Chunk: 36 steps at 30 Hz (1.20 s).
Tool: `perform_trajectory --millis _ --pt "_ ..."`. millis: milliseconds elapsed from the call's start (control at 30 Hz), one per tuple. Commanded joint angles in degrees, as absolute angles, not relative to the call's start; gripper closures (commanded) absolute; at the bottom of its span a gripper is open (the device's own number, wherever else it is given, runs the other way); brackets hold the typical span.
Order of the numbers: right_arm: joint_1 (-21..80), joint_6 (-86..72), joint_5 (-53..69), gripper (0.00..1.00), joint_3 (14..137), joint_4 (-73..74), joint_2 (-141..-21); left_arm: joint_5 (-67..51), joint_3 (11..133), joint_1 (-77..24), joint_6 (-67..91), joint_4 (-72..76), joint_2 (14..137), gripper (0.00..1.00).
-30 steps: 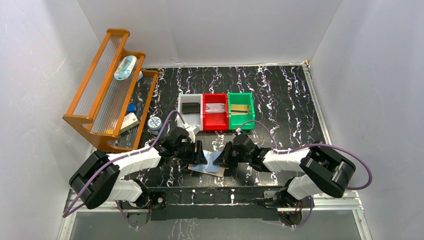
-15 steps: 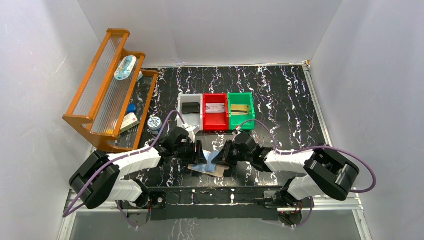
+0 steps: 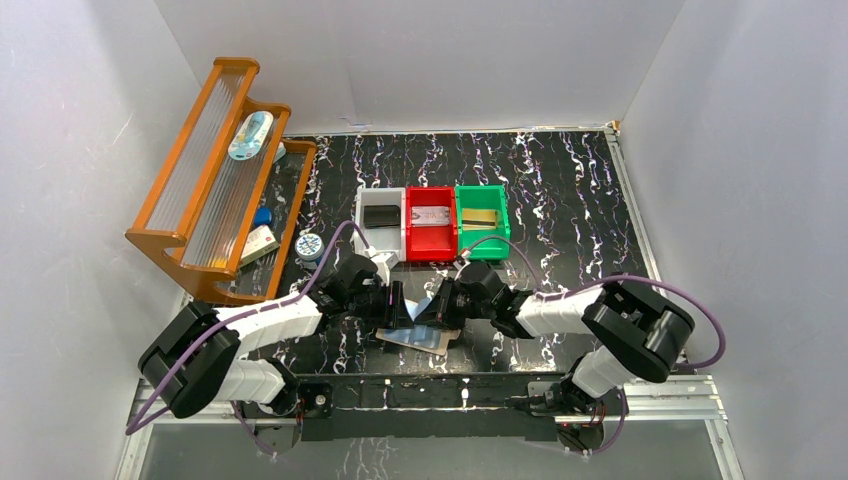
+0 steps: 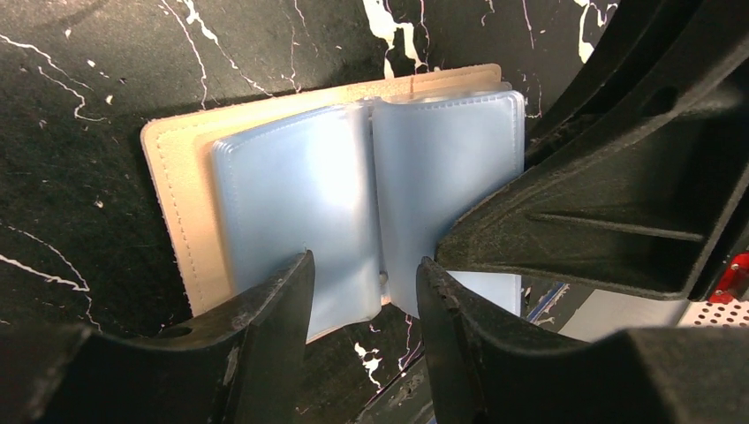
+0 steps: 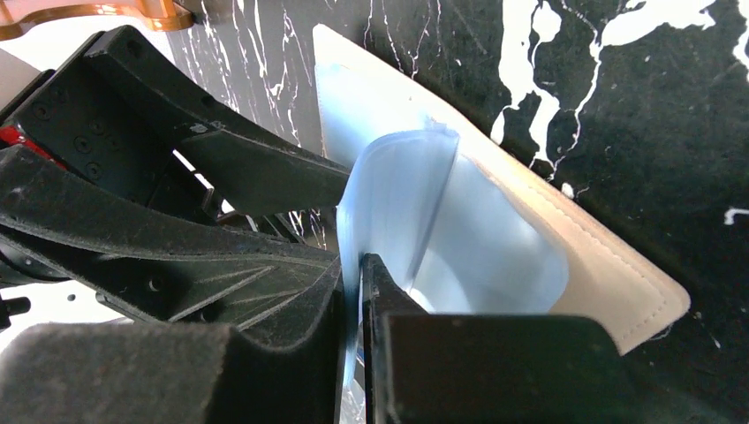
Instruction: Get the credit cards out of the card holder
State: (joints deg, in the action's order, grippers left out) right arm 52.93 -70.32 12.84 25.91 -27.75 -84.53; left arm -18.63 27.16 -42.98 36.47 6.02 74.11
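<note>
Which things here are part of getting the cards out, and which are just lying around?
In the job: card holder, lying open; left gripper, astride its pockets; right gripper, pinching one blue pocket.
Lying about: grey bin, red bin, green bin, wooden rack.

Bright, even light falls from overhead; the plain white walls [image 3: 420,60] glow and the black, white-veined marble tabletop [image 3: 570,180] carries only soft shadows beneath the arms [image 3: 270,320]. Up close, the pale blue glossy plastic pockets [image 4: 300,194] wear a hazy white sheen, the tan leather-like card holder [image 4: 172,203] looks washed out, and the black plastic fingers [image 4: 265,344] nearest each lens are blurred, dark.
</note>
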Motion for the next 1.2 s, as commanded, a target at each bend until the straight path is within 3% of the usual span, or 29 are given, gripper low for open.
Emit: perform_trajectory --millis 0,200,367,533,900,1167 --pt "52.7 -70.4 14.4 0.81 28.7 -32.0 -86.6 -19.0 25.8 -43.5 36.8 4.5 73.7 0.55" --pt "52.8 -67.9 10.4 0.75 30.5 -20.0 -83.3 -18.8 26.1 -43.5 36.4 3.8 72.5 0.54" --pt "52.7 -64.1 1.6 0.62 32.8 -4.2 -75.2 -16.6 27.8 -43.5 35.9 0.9 68.5 0.46" --pt "52.7 -62.5 -3.4 0.59 34.7 5.3 -70.9 -14.7 30.7 -43.5 34.5 -3.0 65.4 0.4" --pt "52.7 -58.9 -0.4 0.59 35.5 0.8 -69.8 -11.3 31.9 -43.5 33.1 -6.9 70.4 0.33" --pt "52.7 -61.0 4.9 0.6 35.3 -1.7 -80.5 -16.2 30.9 -43.6 33.8 -2.8 74.2 0.4"
